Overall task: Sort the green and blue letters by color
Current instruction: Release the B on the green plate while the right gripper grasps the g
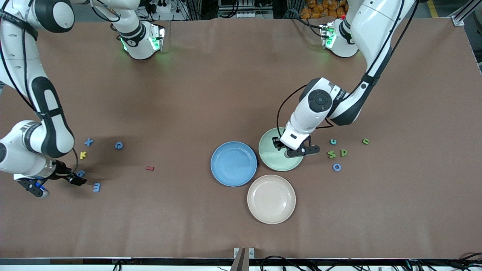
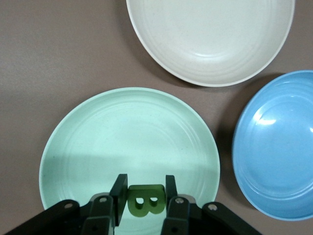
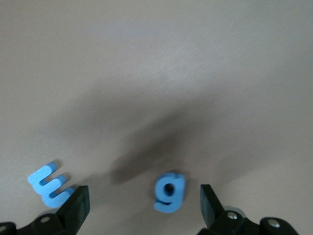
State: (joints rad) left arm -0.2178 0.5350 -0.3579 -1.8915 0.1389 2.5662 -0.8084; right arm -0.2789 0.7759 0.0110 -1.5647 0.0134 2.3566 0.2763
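Note:
My left gripper (image 1: 287,149) (image 2: 145,180) hangs over the pale green plate (image 1: 268,151) (image 2: 127,132), opening to let go of a green letter B (image 2: 144,199). Beside that plate, toward the left arm's end, lie green letters (image 1: 331,154) (image 1: 343,152) (image 1: 365,141), a teal c (image 1: 333,141) and a blue o (image 1: 336,167). My right gripper (image 1: 73,177) (image 3: 143,196) stands open over a blue g (image 1: 81,173) (image 3: 169,192), which lies on the table between its fingers. A blue E-like shape (image 1: 96,187) (image 3: 50,185) lies just outside one finger. A blue x (image 1: 89,142) and a blue ring letter (image 1: 119,145) lie farther from the front camera.
A blue plate (image 1: 234,163) (image 2: 279,147) sits beside the green one, and a beige plate (image 1: 271,199) (image 2: 210,39) sits nearer the front camera. A yellow K (image 1: 83,154) and a small dark red letter (image 1: 150,168) lie among the blue letters.

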